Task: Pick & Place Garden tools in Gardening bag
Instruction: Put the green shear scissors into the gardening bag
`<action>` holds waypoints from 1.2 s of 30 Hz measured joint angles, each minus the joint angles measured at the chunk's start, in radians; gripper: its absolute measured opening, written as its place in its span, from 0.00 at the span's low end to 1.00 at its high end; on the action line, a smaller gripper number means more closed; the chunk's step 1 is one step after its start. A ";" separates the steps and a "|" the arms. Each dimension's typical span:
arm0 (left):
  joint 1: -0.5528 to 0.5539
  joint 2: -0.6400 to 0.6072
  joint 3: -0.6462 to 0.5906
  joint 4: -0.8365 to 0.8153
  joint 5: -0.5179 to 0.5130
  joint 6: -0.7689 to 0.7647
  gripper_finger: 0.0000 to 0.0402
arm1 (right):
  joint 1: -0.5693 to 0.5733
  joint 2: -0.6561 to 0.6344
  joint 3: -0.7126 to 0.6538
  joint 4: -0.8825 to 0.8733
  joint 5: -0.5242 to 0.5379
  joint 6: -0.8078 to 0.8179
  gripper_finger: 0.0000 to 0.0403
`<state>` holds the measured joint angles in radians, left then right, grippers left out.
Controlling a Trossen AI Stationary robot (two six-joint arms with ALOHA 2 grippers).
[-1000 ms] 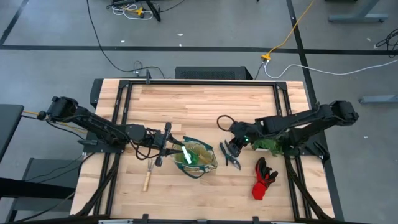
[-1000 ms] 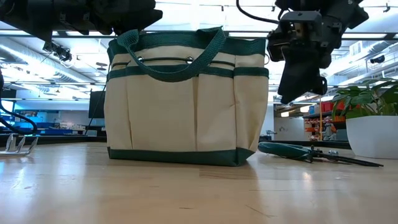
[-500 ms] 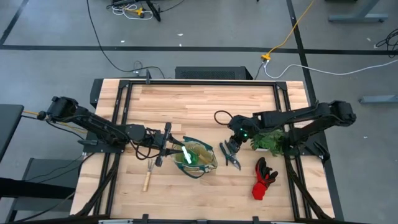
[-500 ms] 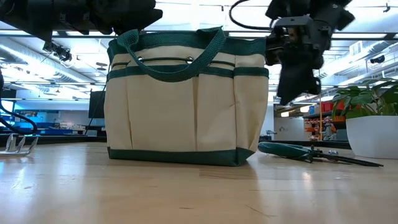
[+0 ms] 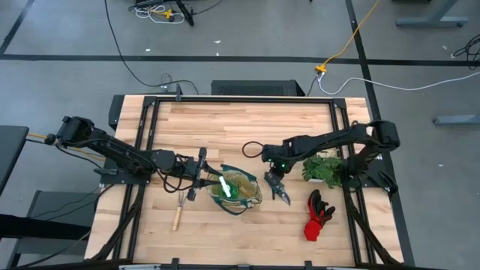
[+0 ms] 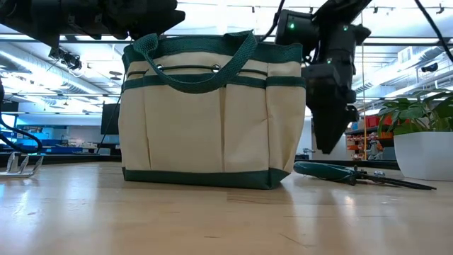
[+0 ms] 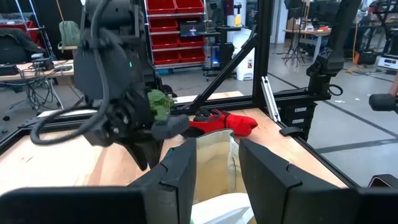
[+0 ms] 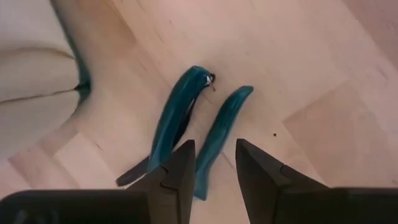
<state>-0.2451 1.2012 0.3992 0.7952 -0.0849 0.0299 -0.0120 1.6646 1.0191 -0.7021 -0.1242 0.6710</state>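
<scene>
The right gripper [image 8: 212,163] is held directly over the shears [image 8: 186,124], its fingers apart and empty; closing on the handles is judged the next move. The shears lie just right of the bag [image 5: 238,192]. The left gripper [image 7: 217,171], fingers apart, is poised at the bag's left edge.

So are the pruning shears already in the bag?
No, the pruning shears lie on the table beside the gardening bag, under the open right gripper.
</scene>
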 joint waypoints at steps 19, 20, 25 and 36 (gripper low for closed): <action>0.000 0.000 0.000 -0.001 0.000 -0.001 0.31 | 0.000 0.024 0.000 0.024 0.039 0.051 0.29; 0.000 0.000 0.000 -0.001 0.000 -0.001 0.31 | 0.000 0.027 0.000 0.023 0.039 0.051 0.29; 0.000 0.000 0.000 -0.002 0.000 -0.001 0.31 | 0.000 0.039 -0.001 0.026 0.039 0.053 0.29; 0.000 0.000 0.000 -0.006 0.000 -0.001 0.31 | 0.001 0.050 0.000 0.048 0.047 0.054 0.29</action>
<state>-0.2451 1.2015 0.3992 0.7895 -0.0849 0.0292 -0.0113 1.7149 1.0187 -0.6541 -0.0772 0.7254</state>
